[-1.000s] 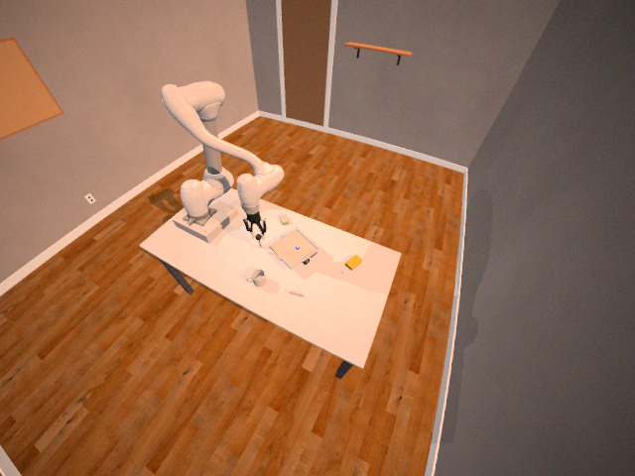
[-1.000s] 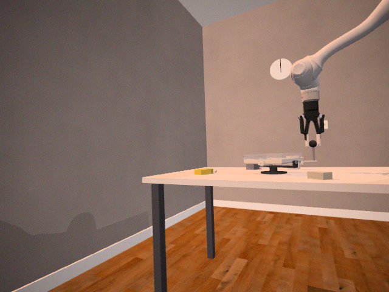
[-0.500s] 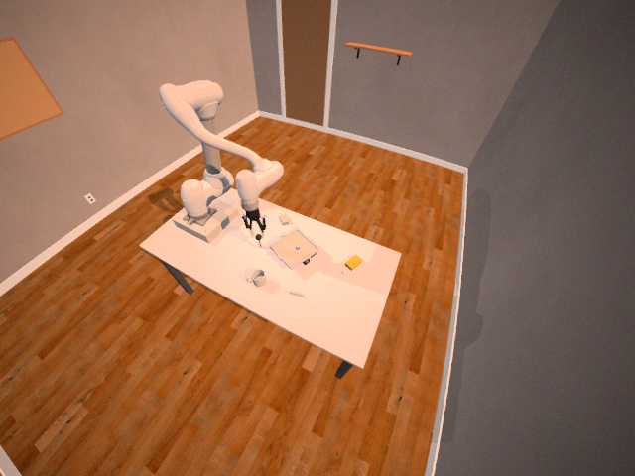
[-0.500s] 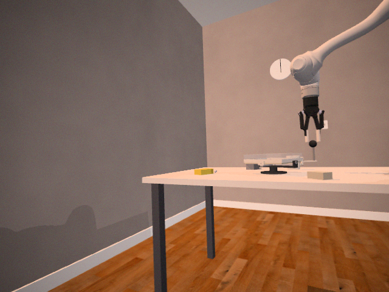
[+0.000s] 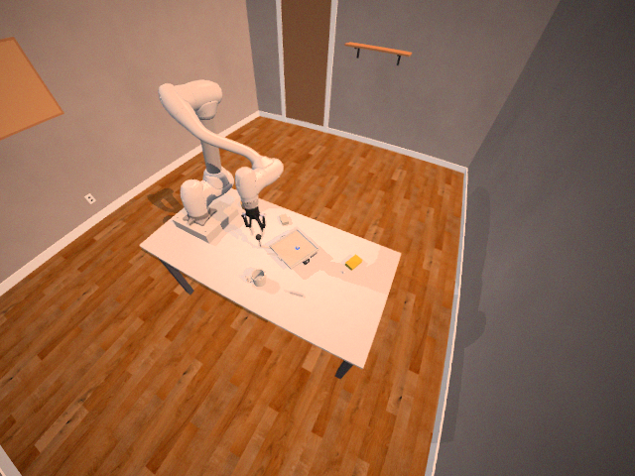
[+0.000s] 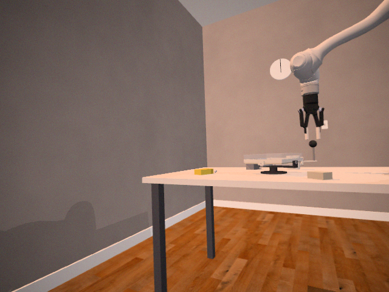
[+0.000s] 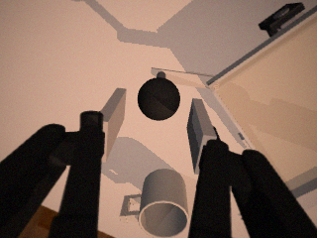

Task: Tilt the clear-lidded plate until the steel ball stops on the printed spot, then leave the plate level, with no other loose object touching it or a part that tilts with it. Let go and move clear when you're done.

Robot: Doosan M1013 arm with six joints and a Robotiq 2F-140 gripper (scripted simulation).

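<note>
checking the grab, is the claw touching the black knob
Apart. The exterior view shows a gap between the claw and the black knob below.

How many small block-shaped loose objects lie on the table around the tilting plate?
3: a yellow block beyond the plate's far side, a beige block near the claw, and a dark grey block right by the plate's edge. Others may be hidden.
</note>
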